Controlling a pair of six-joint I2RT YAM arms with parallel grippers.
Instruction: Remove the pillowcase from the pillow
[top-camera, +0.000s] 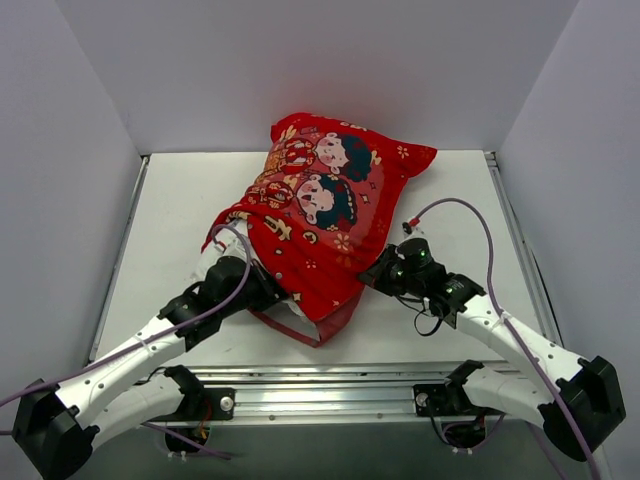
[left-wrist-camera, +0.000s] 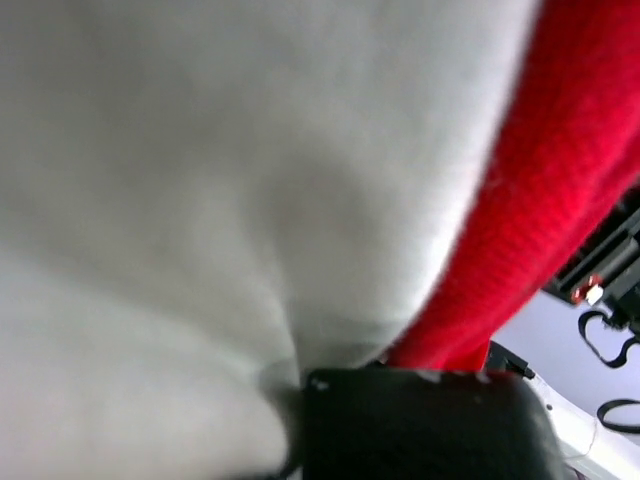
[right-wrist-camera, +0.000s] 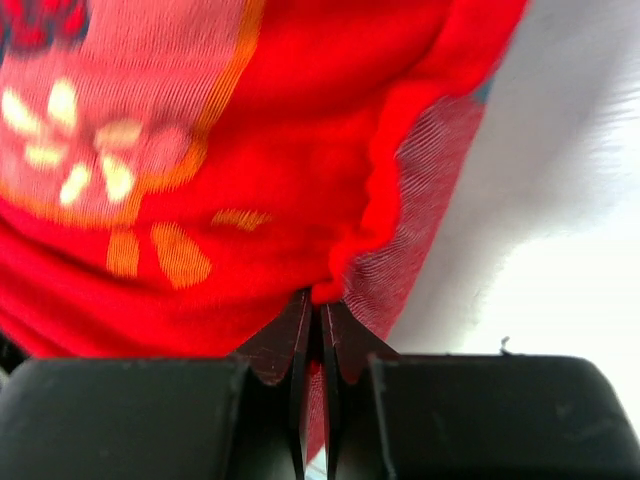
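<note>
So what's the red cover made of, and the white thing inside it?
The pillowcase looks like thin woven cloth, matte: fine ribbed threads show up close and it folds softly. The pillow looks like soft white fabric over stuffing: it puffs and creases. The exact fibres can't be told.

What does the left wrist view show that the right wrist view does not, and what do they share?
Only left wrist: the plain white stuffed pillow, filling most of the picture. Only right wrist: the right gripper shut on a fold of the bright red fabric pillowcase, its gold print, and a white patch I cannot identify. Both: that red pillowcase.
</note>
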